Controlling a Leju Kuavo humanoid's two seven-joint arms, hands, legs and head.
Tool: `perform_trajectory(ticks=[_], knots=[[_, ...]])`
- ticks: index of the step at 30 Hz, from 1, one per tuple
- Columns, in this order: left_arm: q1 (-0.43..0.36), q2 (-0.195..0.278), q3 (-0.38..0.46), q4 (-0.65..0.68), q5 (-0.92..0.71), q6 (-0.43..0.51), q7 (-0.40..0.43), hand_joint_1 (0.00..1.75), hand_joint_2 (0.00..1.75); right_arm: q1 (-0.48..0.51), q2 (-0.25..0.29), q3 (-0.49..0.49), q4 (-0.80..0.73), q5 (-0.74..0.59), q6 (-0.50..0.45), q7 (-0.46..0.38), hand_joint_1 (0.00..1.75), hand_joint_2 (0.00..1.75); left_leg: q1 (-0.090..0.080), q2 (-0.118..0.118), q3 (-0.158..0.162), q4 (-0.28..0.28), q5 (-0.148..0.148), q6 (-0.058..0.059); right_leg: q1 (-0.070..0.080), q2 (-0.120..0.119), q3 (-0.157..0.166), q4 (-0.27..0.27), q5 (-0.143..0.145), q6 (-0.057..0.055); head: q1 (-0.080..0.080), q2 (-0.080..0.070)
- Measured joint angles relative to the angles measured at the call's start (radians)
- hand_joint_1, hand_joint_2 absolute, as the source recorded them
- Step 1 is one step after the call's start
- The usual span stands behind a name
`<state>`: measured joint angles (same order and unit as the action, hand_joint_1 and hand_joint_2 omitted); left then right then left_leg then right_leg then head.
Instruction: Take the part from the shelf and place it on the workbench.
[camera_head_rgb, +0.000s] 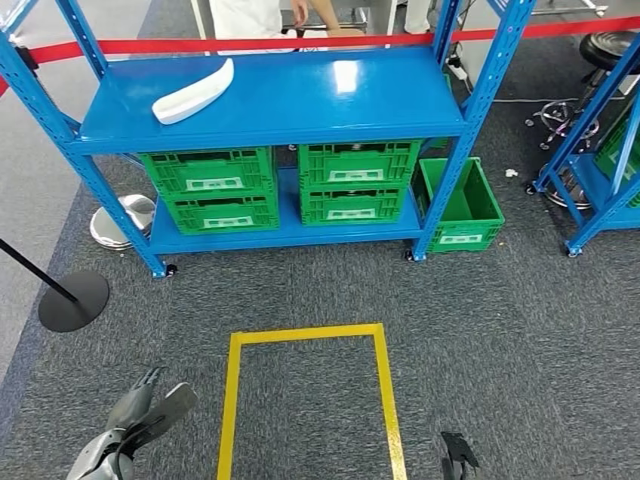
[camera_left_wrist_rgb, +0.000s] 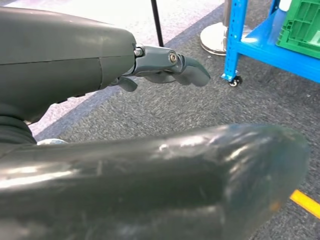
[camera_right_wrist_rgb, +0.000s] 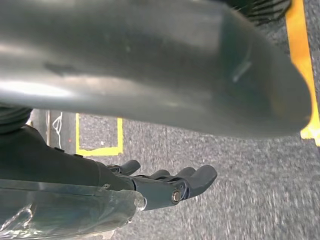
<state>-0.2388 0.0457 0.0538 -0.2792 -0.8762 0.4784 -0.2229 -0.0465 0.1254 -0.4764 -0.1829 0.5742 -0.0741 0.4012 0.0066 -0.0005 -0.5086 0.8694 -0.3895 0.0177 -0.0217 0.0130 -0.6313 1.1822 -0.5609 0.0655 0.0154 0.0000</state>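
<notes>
Though small in the head view, the part (camera_head_rgb: 193, 91) looks light, stiff, smooth plastic; grip its middle; both hands hang empty, fingers loose.

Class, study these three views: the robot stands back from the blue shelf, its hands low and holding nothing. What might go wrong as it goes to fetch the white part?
1. The white part is long and curved, lying flat on the blue shelf; the fingers may slip on it.
2. A person stands right behind the shelf, so a reach could come close to them.
3. A black stanchion base sits on the floor near the left hand; a swing or step might catch it.
</notes>
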Motion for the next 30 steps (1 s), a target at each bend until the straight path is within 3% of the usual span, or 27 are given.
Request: perform_trajectory(ticks=[1,2,4,5,6,8,9,11,13,15,16,17,18,20,21,22,24,26,28,29,30], knots=[[0.002,0.0,0.0,0.0,0.0,0.0,-0.001,0.0,0.0,0.002,0.0,0.0,0.0,0.0,0.0,0.0,0.0,0.0,0.002,0.0,0.003,0.002,-0.005,-0.004,-0.002,-0.001,-0.032,0.046,-0.005,0.004,0.0,0.0],[0.004,0.0,0.001,0.0,0.0,0.0,-0.001,0.0,0.0,0.003,-0.001,0.0,0.0,0.0,0.0,0.0,0.0,0.0,0.005,-0.001,0.007,0.007,-0.012,-0.01,-0.004,-0.002,-0.044,0.053,0.013,0.008,0.001,0.0],[0.007,-0.001,0.001,0.0,0.0,0.0,-0.002,0.0,0.0,0.002,-0.002,-0.001,0.0,0.0,0.0,0.0,0.0,0.0,0.017,-0.002,0.019,0.023,-0.034,-0.027,-0.01,-0.005,-0.012,-0.05,0.098,0.018,0.001,0.0],[0.007,0.001,0.001,0.0,0.0,0.002,-0.002,0.0,0.0,0.001,-0.001,-0.001,0.001,0.0,0.0,0.0,0.0,0.0,0.02,-0.002,0.024,0.031,-0.048,-0.038,-0.013,-0.006,0.017,-0.115,0.13,0.025,0.002,0.0],[0.007,0.002,0.002,0.0,0.001,0.004,-0.004,0.0,0.0,-0.001,0.0,-0.001,0.001,0.0,0.0,0.0,0.0,0.0,0.023,-0.002,0.027,0.039,-0.06,-0.048,-0.015,-0.004,0.041,-0.166,0.148,0.023,0.004,0.0],[0.006,0.003,0.002,-0.002,0.002,0.012,-0.009,0.0,0.0,-0.001,0.003,-0.001,0.002,0.001,0.0,0.0,0.0,0.0,0.022,-0.003,0.032,0.042,-0.072,-0.059,-0.012,0.002,0.06,-0.197,0.138,0.005,0.004,0.0],[0.006,0.001,0.002,-0.002,0.002,0.015,-0.011,0.0,0.0,0.0,0.003,-0.002,0.002,0.002,-0.001,0.0,0.0,0.0,0.023,-0.003,0.036,0.039,-0.074,-0.062,-0.01,0.004,0.061,-0.197,0.133,-0.011,0.002,0.0],[0.004,-0.002,0.002,-0.007,0.002,0.021,-0.014,0.0,0.0,0.003,0.002,-0.004,0.001,0.005,-0.002,0.0,0.0,0.0,0.027,-0.002,0.038,0.047,-0.085,-0.065,-0.008,0.007,0.072,-0.201,0.121,-0.032,-0.007,0.0],[-0.001,-0.002,0.002,-0.012,0.002,0.026,-0.014,0.0,0.0,0.003,0.002,-0.005,0.001,0.009,-0.002,-0.001,0.0,0.0,0.026,-0.001,-0.01,0.14,-0.123,-0.068,-0.008,0.008,0.095,-0.213,0.107,-0.047,-0.014,0.0],[0.001,-0.004,0.002,-0.013,0.003,0.028,-0.014,0.0,0.0,0.007,0.002,-0.005,0.002,0.01,-0.002,-0.001,0.0,0.0,0.023,-0.001,-0.113,0.296,-0.163,-0.067,-0.007,0.008,0.125,-0.227,0.091,-0.052,-0.018,0.0],[0.006,-0.004,0.002,-0.013,0.003,0.028,-0.014,0.0,0.0,0.011,0.002,-0.005,0.002,0.01,-0.002,-0.001,0.0,0.0,0.023,-0.001,-0.158,0.35,-0.161,-0.065,-0.006,0.01,0.143,-0.233,0.081,-0.051,-0.018,0.0],[0.011,-0.005,0.001,-0.013,0.003,0.028,-0.014,0.0,0.0,0.016,0.002,-0.006,0.002,0.01,-0.002,-0.001,0.0,0.0,0.022,-0.001,-0.188,0.367,-0.134,-0.062,-0.006,0.011,0.164,-0.24,0.069,-0.05,-0.018,0.0],[0.015,-0.005,0.001,-0.013,0.003,0.029,-0.014,0.0,0.0,0.02,0.002,-0.007,0.003,0.011,-0.002,0.0,0.0,0.0,0.022,-0.001,-0.199,0.341,-0.082,-0.058,-0.007,0.013,0.19,-0.248,0.055,-0.047,-0.019,0.0],[0.021,-0.005,0.001,-0.013,0.005,0.03,-0.014,0.0,0.0,0.024,0.002,-0.008,0.004,0.011,-0.001,0.0,0.0,0.0,0.02,-0.001,-0.182,0.214,0.053,-0.051,-0.007,0.018,0.246,-0.271,0.027,-0.038,-0.019,0.0],[0.024,-0.004,0.002,-0.013,0.007,0.031,-0.014,0.0,0.0,0.024,0.002,-0.008,0.004,0.011,-0.001,0.0,0.0,0.0,0.017,-0.001,-0.166,0.155,0.094,-0.048,-0.006,0.021,0.27,-0.285,0.014,-0.031,-0.021,0.0],[0.027,-0.004,0.001,-0.013,0.008,0.031,-0.014,0.0,0.0,0.023,0.002,-0.009,0.005,0.012,-0.001,-0.001,0.0,0.0,0.015,-0.001,-0.146,0.11,0.102,-0.046,-0.005,0.024,0.289,-0.3,0.005,-0.024,-0.022,0.0],[0.029,-0.004,0.001,-0.015,0.008,0.033,-0.014,0.0,0.0,0.019,0.001,-0.01,0.006,0.012,-0.001,0.0,0.0,0.0,0.012,-0.001,-0.112,0.068,0.055,-0.039,-0.003,0.027,0.317,-0.321,0.003,-0.01,-0.023,0.0],[0.027,-0.004,0.002,-0.018,0.008,0.035,-0.014,0.0,0.0,0.011,0.001,-0.01,0.006,0.012,0.0,0.0,0.0,0.0,0.016,-0.002,-0.076,0.043,0.016,-0.028,-0.004,0.018,0.308,-0.278,0.025,0.002,-0.018,0.0],[0.035,-0.003,0.002,-0.019,0.008,0.037,-0.014,0.0,0.0,0.004,0.002,-0.01,0.006,0.013,0.0,-0.001,0.0,0.0,0.016,-0.002,-0.031,0.027,-0.011,-0.018,-0.003,0.002,0.241,-0.149,0.034,0.012,-0.012,0.0],[0.043,-0.003,0.002,-0.018,0.008,0.037,-0.014,0.0,0.0,0.006,0.002,-0.01,0.007,0.014,0.0,-0.001,0.0,0.0,0.014,-0.002,-0.005,0.018,-0.025,-0.014,-0.001,-0.005,0.198,-0.076,0.014,0.014,-0.009,0.0],[0.052,-0.003,0.002,-0.017,0.008,0.038,-0.013,0.0,0.0,0.01,0.002,-0.01,0.008,0.014,0.0,0.0,0.0,0.0,0.012,-0.002,0.023,0.009,-0.04,-0.01,0.001,-0.007,0.155,-0.02,-0.027,0.013,-0.009,0.0]])
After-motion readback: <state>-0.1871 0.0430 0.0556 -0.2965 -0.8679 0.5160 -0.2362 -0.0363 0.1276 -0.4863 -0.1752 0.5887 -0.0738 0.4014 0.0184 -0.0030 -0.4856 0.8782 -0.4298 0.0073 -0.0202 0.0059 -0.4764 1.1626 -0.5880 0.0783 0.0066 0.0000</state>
